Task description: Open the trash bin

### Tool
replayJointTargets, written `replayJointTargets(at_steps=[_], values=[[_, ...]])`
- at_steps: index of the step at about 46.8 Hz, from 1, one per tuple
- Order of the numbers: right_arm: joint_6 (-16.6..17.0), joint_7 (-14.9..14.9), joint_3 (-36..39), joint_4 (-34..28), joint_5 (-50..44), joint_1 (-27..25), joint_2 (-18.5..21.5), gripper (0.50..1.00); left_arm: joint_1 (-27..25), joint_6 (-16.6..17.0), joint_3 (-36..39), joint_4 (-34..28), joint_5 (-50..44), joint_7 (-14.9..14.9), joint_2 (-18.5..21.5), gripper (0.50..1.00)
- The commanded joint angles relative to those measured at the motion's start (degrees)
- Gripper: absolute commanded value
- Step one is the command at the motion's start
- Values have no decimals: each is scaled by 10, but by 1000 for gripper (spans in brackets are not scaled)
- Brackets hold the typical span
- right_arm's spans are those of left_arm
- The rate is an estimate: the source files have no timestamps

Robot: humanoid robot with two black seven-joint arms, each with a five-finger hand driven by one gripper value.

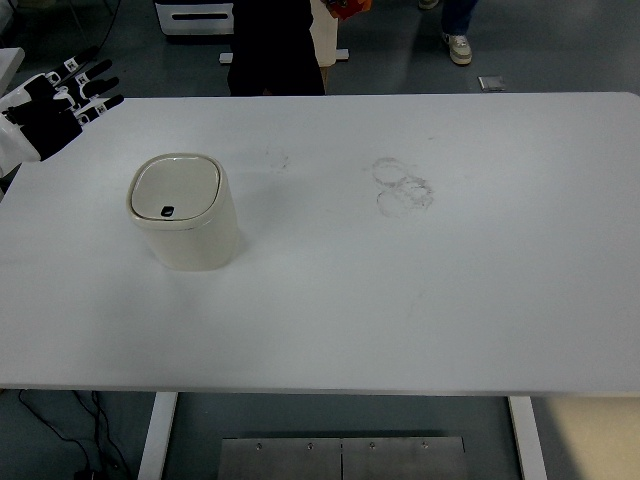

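Observation:
A cream trash bin (185, 211) stands upright on the left part of the white table (400, 300). Its lid is closed, with a small dark push button (168, 211) near the front edge of the lid. My left hand (60, 98) hovers at the table's far left corner, well up and left of the bin, with its fingers spread and holding nothing. The right arm does not show.
Faint ring marks (402, 185) stain the table's middle. A person in dark clothes (275, 45) stands behind the far edge; another person's legs and shoe (458, 30) show further right. A white unit (200, 15) sits on the floor behind.

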Motion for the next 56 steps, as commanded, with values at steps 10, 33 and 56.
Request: replayJointTargets(at_steps=[10,33,56], values=[[0,0,0,0,0,0,0,991,-10,-7,1,-59,92,10,47,1000],[0,0,0,0,0,0,0,991,-23,-91,6,-91,265,10,79,1000],[0,0,0,0,0,0,0,991,-54,-91,30,-185,399,41,117,1000]])
